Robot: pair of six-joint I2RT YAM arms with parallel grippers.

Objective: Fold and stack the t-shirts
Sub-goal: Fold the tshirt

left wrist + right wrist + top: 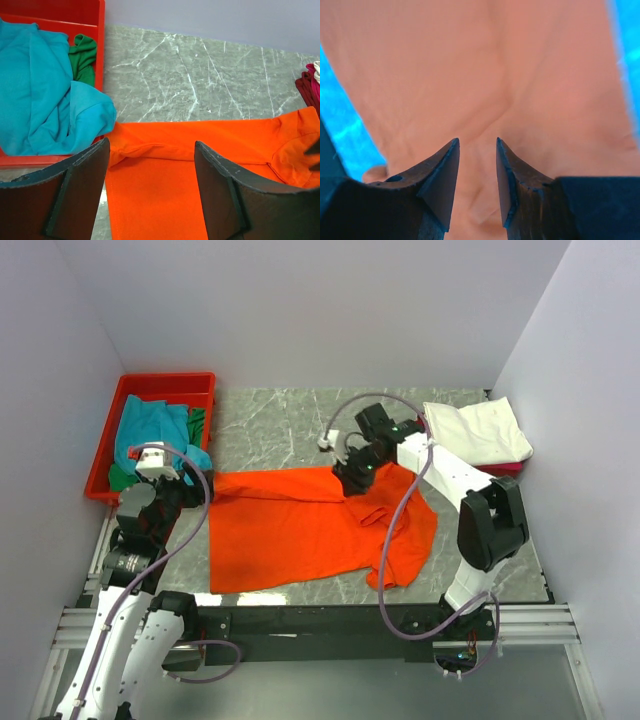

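right gripper [352, 480] jaws narrowly parted above orange shirt [300, 530]; left gripper [150, 192] wide; shallow pinch risks slipping.

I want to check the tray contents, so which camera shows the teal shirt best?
The left wrist view: the teal shirt fills its left side, spilling over the red tray rim. The top external view shows it small and distant. The right wrist view shows only orange cloth, no teal shirt.

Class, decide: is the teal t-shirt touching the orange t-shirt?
Cannot tell. In the left wrist view the teal t-shirt spills over the tray rim beside the orange t-shirt, but no view shows contact or gap plainly.
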